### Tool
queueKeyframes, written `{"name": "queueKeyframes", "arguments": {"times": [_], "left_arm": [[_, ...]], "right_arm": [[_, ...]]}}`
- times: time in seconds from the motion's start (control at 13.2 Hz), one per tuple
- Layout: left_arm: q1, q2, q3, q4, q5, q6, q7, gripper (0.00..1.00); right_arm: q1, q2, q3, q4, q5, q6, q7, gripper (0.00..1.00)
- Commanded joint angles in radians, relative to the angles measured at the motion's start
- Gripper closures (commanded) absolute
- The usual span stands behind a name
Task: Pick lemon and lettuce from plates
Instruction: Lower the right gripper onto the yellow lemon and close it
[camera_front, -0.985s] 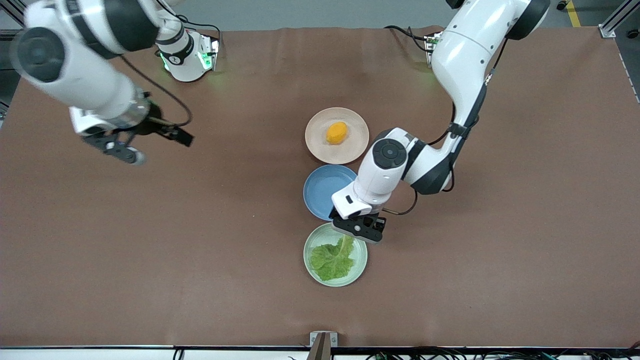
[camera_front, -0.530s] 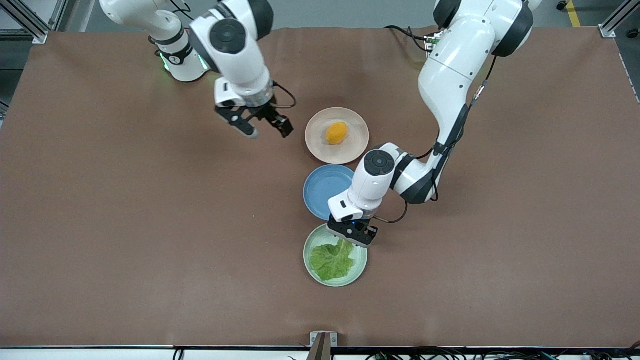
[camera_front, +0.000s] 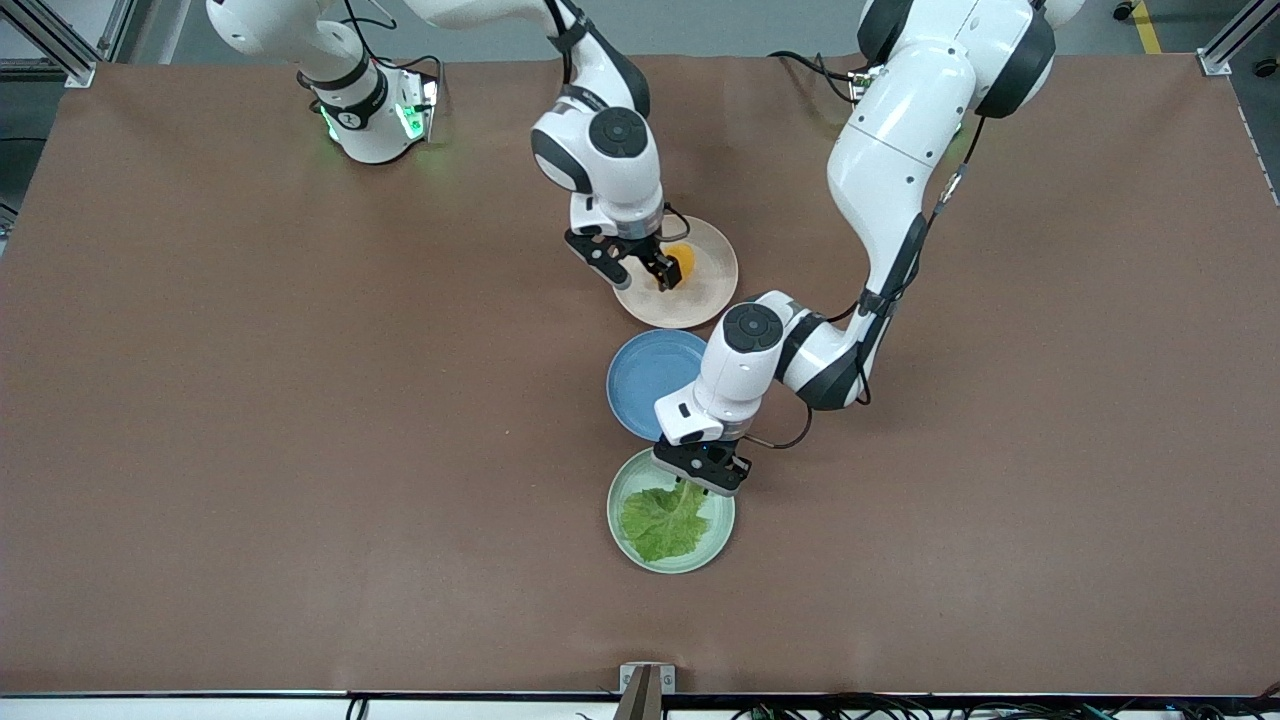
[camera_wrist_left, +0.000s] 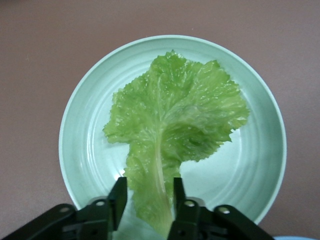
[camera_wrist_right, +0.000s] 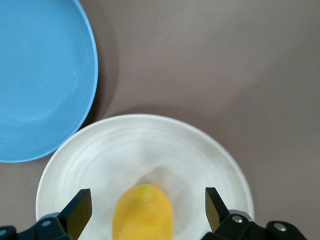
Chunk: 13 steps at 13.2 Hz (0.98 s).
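Observation:
The lemon (camera_front: 683, 261) lies on the beige-pink plate (camera_front: 712, 280). My right gripper (camera_front: 643, 277) is open just over it. In the right wrist view the lemon (camera_wrist_right: 143, 212) sits between the wide-open fingers of my right gripper (camera_wrist_right: 147, 207), on the pale plate (camera_wrist_right: 100, 165). The lettuce (camera_front: 660, 520) lies flat on the mint green plate (camera_front: 722, 520). My left gripper (camera_front: 700, 478) is low over the plate's edge nearest the blue plate. In the left wrist view my left gripper (camera_wrist_left: 148, 197) is open, one finger on each side of the stem of the lettuce (camera_wrist_left: 175, 115) on the green plate (camera_wrist_left: 250, 165).
A blue plate (camera_front: 640, 385) with nothing on it stands between the two plates and also shows in the right wrist view (camera_wrist_right: 40, 75). The three plates form a close row in the middle of the brown table (camera_front: 300, 450). The left arm's elbow (camera_front: 830, 350) hangs beside the blue plate.
My right arm has swung in from the right arm's end of the table to over the lemon. My left gripper has shifted slightly onto the lettuce stem.

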Motion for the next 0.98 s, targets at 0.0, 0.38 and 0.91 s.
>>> {"name": "queueKeyframes", "arguments": {"times": [0.0, 0.38, 0.91], "left_arm": [[-0.014, 0.033, 0.021, 0.032, 0.016, 0.029, -0.011, 0.62], [-0.014, 0.039, 0.021, 0.034, 0.01, 0.03, -0.043, 0.99], [0.015, -0.111, 0.026, 0.034, 0.013, -0.114, -0.034, 1.0]], "right_arm": [[0.031, 0.084, -0.015, 0.1, -0.014, -0.021, 0.065, 0.0], [0.072, 0.138, -0.014, 0.136, -0.012, -0.027, 0.114, 0.06], [0.028, 0.075, -0.03, 0.143, -0.01, -0.145, 0.006, 0.98]]}}
